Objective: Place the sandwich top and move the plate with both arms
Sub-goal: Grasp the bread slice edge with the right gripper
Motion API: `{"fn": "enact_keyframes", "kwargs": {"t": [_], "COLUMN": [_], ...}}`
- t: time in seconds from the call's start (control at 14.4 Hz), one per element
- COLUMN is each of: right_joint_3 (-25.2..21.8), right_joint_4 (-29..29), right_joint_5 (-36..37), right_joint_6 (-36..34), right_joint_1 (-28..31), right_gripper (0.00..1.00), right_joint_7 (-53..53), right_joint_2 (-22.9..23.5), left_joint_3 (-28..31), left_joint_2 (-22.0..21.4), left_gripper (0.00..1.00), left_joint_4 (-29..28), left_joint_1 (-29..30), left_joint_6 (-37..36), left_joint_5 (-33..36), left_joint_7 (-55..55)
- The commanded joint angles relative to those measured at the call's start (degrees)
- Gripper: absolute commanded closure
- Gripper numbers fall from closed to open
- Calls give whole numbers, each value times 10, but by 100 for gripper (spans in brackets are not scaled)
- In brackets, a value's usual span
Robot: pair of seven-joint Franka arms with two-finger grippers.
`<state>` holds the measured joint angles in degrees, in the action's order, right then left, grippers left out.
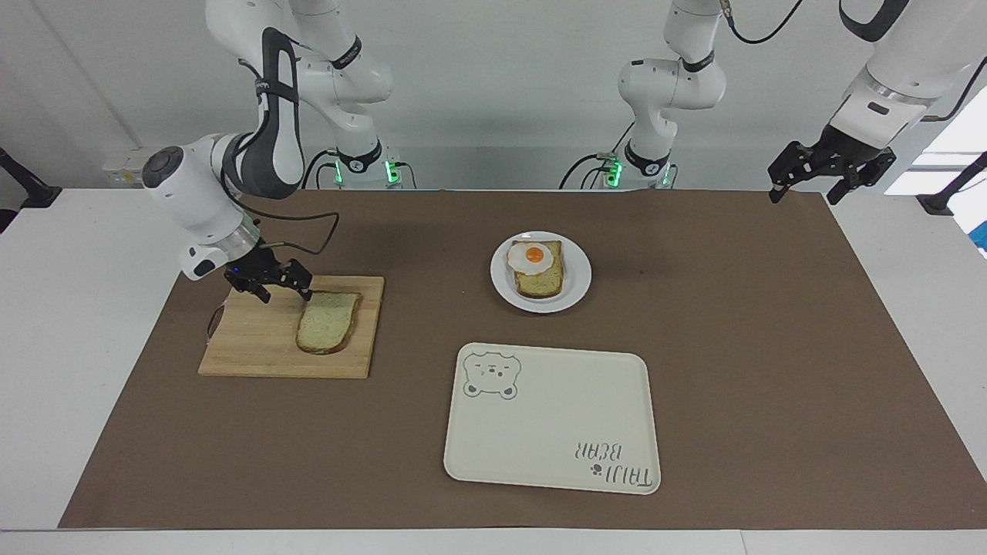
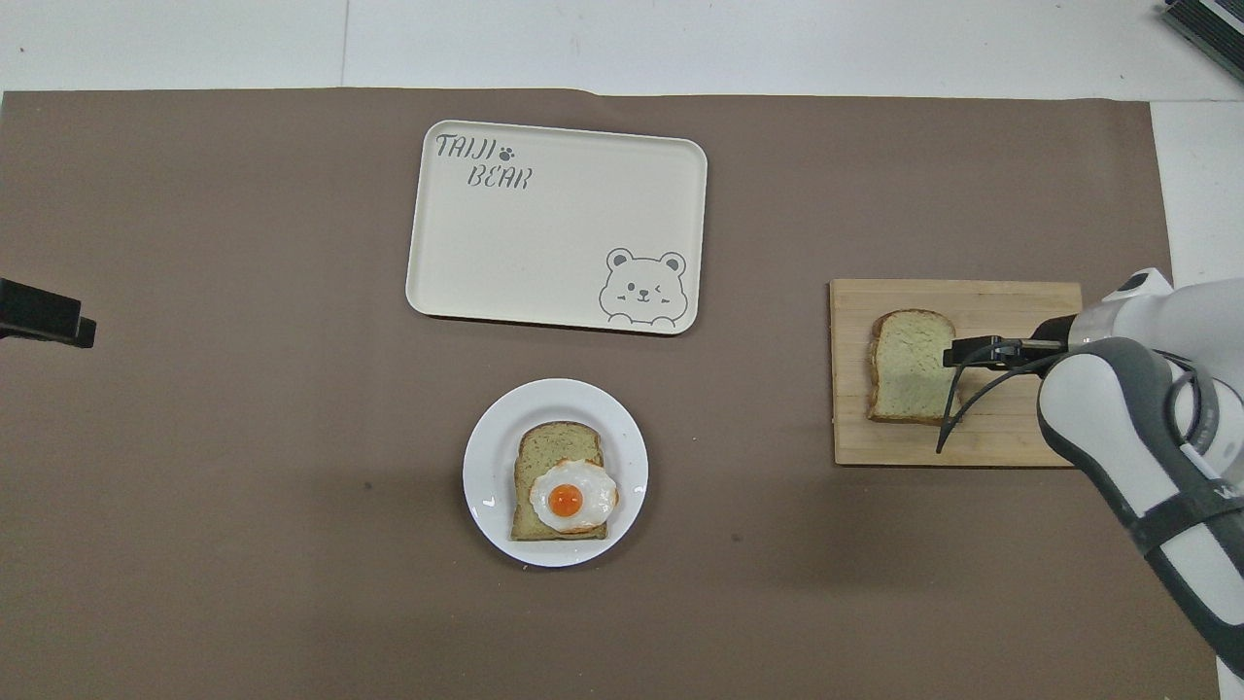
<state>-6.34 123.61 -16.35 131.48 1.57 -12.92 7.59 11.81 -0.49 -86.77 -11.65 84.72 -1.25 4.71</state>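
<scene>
Nothing is seen to be done yet: the sandwich top, a plain pale bread slice with brown crust, is lying on the wooden cutting board, at nine o'clock from the small round white plate in the facing view. The right gripper is poised open and empty at the slice's edge. The left gripper is held waiting, open, empty. Counted: two slices, one fried egg, one plate, one board, one cream bear tray.

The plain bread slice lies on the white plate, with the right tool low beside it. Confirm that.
Not right. The plain bread slice lies on the wooden cutting board, not the white plate, which holds the egg-topped slice. The facing view shows it. The right tool is indeed low beside it.
</scene>
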Motion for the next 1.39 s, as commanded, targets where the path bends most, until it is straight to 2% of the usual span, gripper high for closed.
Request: {"fn": "enact_keyframes", "kwargs": {"t": [0.0, 0.21, 0.63, 0.69, 0.76, 0.83, 0.97, 1.04, 1.32], "right_joint_3": [1, 1, 0, 0, 0, 0, 1, 0, 0], "right_joint_4": [2, 2, 3, 7, 13, 22, 22, 22, 22], "right_joint_5": [-17, -57, -58, -61, -70, -74, -74, -74, -74], "right_joint_6": [13, 14, 26, 26, 33, 43, 46, 45, 46], "right_joint_1": [-13, -14, -14, -14, -13, -15, -16, -16, -17], "right_gripper": [0, 0, 0, 3, 10, 23, 80, 99, 100], "right_joint_7": [-13, -17, -48, -47, -48, -48, -50, -49, -45], "right_joint_2": [7, 19, 31, 32, 36, 36, 36, 36, 41], "left_joint_3": [1, 1, 1, 1, 1, 1, 1, 1, 1], "left_joint_2": [-15, -15, -14, -15, -15, -15, -15, -15, -14], "left_gripper": [0, 0, 0, 0, 0, 0, 0, 0, 0], "left_joint_4": [-16, -16, -16, -16, -16, -16, -16, -16, -16], "left_joint_1": [-3, -3, -3, -3, -3, -3, -3, -3, -3], "left_joint_6": [-3, -3, -3, -3, -2, -3, -3, -3, -3], "left_joint_5": [5, 5, 5, 5, 5, 5, 5, 5, 5], "left_joint_7": [-6, -5, -5, -5, -5, -5, -5, -5, -5]}}
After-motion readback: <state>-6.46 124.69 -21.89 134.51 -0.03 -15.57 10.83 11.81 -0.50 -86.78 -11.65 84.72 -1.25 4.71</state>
